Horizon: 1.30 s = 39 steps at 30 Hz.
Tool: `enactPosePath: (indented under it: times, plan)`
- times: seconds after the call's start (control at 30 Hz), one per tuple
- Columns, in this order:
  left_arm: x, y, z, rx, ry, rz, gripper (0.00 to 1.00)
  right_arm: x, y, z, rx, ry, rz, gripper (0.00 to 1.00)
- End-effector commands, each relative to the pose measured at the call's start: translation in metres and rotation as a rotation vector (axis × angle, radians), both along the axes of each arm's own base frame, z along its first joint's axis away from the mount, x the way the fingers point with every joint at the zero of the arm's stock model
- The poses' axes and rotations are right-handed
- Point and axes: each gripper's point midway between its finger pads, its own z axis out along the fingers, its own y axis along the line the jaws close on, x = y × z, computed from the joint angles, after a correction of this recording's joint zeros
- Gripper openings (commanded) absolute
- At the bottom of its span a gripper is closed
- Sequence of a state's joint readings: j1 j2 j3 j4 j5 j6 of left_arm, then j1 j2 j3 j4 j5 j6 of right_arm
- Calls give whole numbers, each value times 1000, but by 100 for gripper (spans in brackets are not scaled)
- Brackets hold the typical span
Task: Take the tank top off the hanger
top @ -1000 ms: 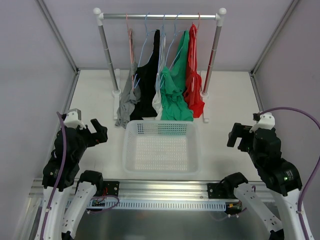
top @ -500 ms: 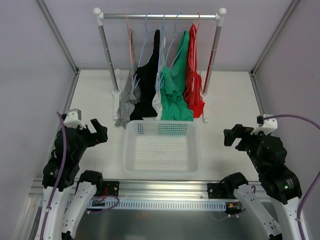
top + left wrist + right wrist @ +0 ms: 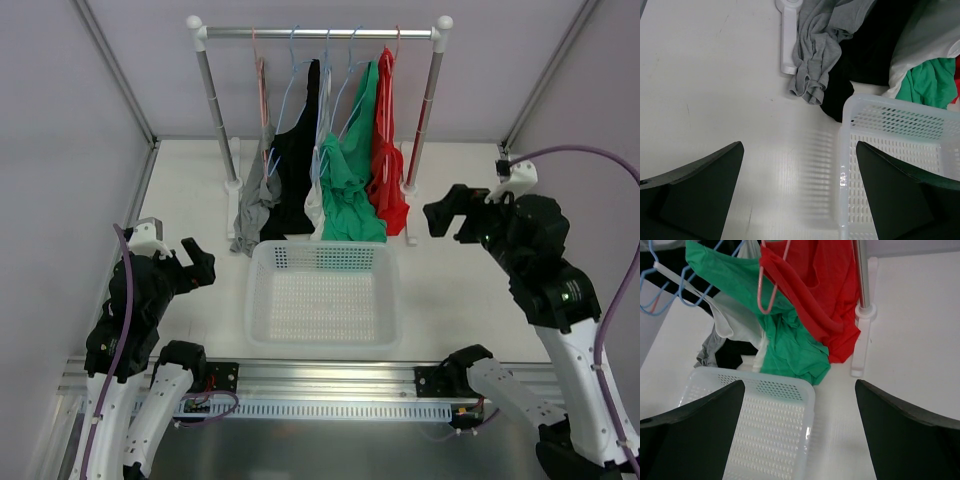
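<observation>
Close below tank tops [image 3: 350,190], basket [image 3: 320,300], perhaps touching.

White perforated basket [image 3: 322,300], rectangular, set toward the tabletop's [image 3: 460,200] near edge, about midway between left and right edges. Just behind it, toward the far edge, clothes rack [image 3: 318,33]: silver bar capped by white knobs, two posts, long white feet lying flat on the tabletop. Plain grey walls [image 3: 60,120] along far, left and right edges. Metal rail [image 3: 320,378] along the near edge.
</observation>
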<state>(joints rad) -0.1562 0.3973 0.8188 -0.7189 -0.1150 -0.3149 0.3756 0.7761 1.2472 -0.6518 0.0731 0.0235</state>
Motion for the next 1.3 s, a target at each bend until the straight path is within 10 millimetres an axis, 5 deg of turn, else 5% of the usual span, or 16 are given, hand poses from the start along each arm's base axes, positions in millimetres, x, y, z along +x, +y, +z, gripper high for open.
enactPosePath:
  times: [0.0,0.1,0.17,0.2,0.27,0.3,0.37,0.4,0.47,0.57,0.7,1.0,1.27]
  plan:
    - [4,-2,3,-12,-24,0,99,30,20,32,28,-45,40,100]
    - [3,-2,3,-13,-24,-4,99,52,24,53,11,-57,20,96]
    - [4,-3,3,-13,-22,-5,99,79,31,41,-51,4,20,92]
    - [4,-3,2,-13,-21,-5,99,85,33,61,-56,-33,24,84]
    - [4,-2,3,-12,-22,-3,99,113,43,44,-116,33,23,78]
    - [4,-2,3,-11,-22,0,99,118,48,66,-139,-14,33,75]
    - [5,-3,2,-11,-18,-6,99,143,54,55,-206,22,12,71]
    - [5,-4,1,-11,-14,-11,99,148,57,73,-207,-19,13,70]
    - [6,-6,1,-14,-8,-22,99,166,67,63,-229,19,22,69]
    - [6,-7,0,-15,-3,-26,99,181,69,75,-243,-11,-18,65]
    - [5,-7,0,-16,-6,-29,99,212,75,55,-293,14,-56,56]
    - [6,-9,0,-18,-4,-40,99,236,87,36,-298,30,-64,47]
    - [6,-10,0,-18,-3,-43,99,245,77,33,-277,26,-167,20]
